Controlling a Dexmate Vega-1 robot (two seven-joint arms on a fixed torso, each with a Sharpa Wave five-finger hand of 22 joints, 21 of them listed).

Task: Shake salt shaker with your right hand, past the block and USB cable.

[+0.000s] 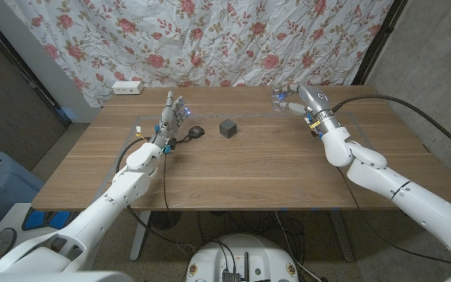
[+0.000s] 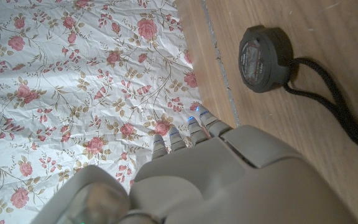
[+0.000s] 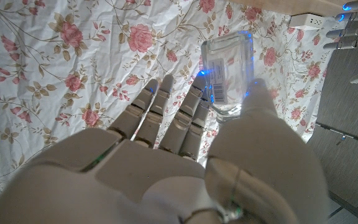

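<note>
Right hand (image 3: 166, 168) fills the near part of its wrist view, seen from the back, and it grips the clear salt shaker (image 3: 227, 74) between the thumb and the fingers; the shaker's lower end is hidden behind the thumb, and its label is too blurred to read. From the head camera this hand (image 1: 300, 102) is raised over the far right part of the wooden table (image 1: 241, 168), with the shaker (image 1: 279, 97) a small glassy blur at its fingertips, so how it is tilted cannot be told. Its arm reaches in from the near right corner, bent at the elbow.

Over on the left, the left hand (image 1: 171, 116) is held level above the table, fingers straight, apart and pointing forward, holding nothing. Just to its right lies the black USB cable (image 1: 192, 133), a round puck with a looped cord; in the left wrist view part of the cord runs out of frame. Farther right, apart from the cable, sits the dark block (image 1: 227, 128). A floral curtain (image 1: 210, 39) hangs behind the table.
</note>
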